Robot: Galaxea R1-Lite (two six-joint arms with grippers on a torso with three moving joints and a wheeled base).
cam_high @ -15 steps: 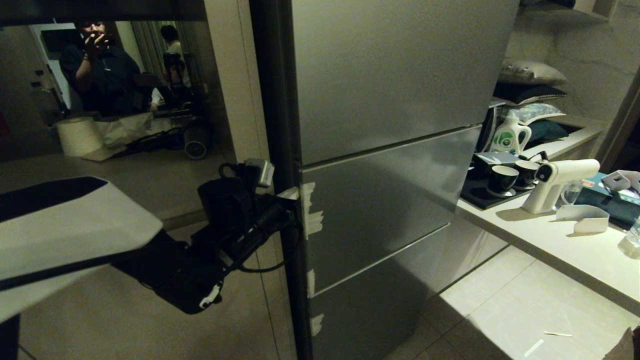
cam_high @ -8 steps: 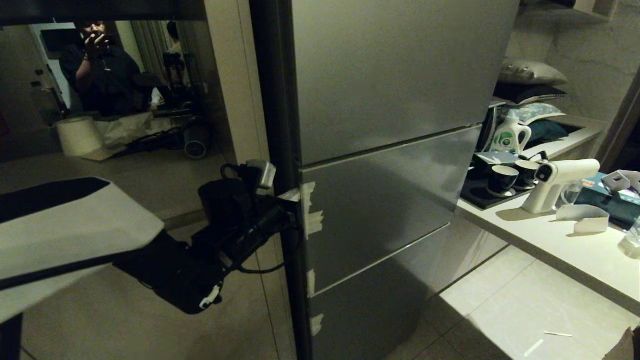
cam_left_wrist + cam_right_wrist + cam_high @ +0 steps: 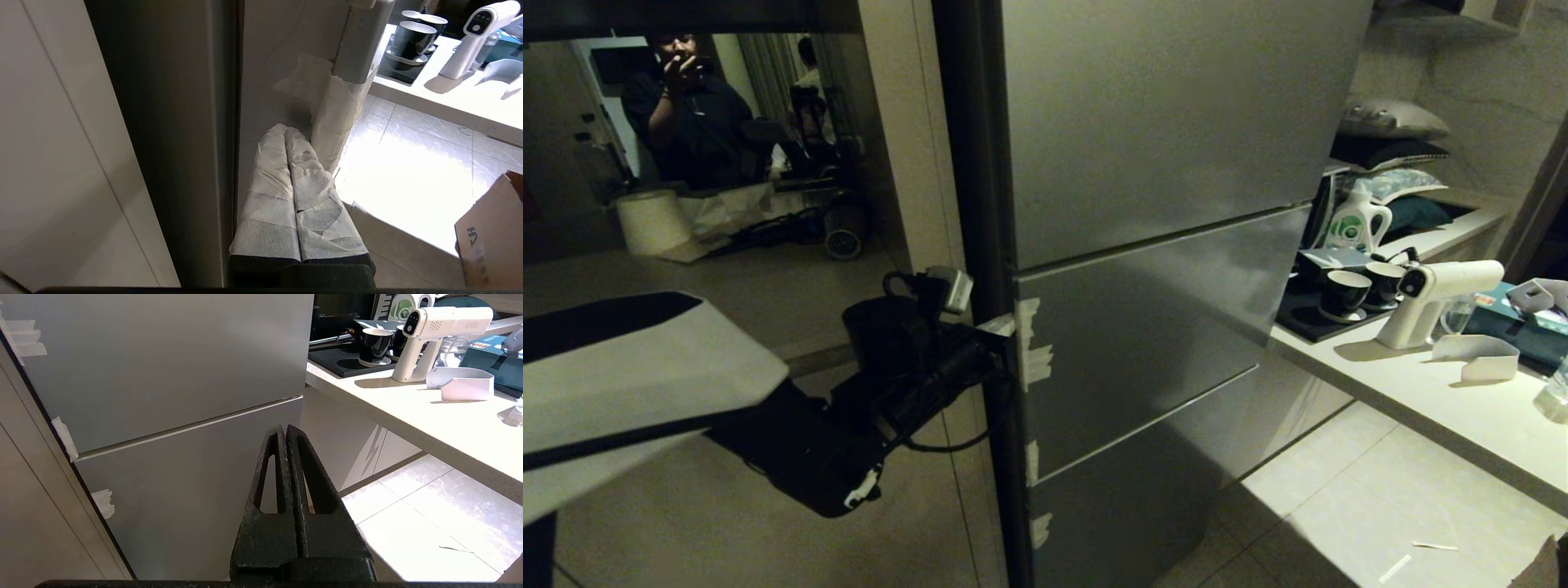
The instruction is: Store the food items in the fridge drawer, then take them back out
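Left wrist view: the left tool, clenched, wedges at the grey steel fridge door's left edge; next it needs prying open.

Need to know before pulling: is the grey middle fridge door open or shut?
Shut: the grey middle fridge door has its taped edge flush against the cabinet in the left wrist view, closed left gripper wedged against it.

Fridge shut, so its inside is hidden from me. My left gripper's tips are lost behind the door edge in the head view. Cardboard box cut by the frame edge. Bottle label too small to read.
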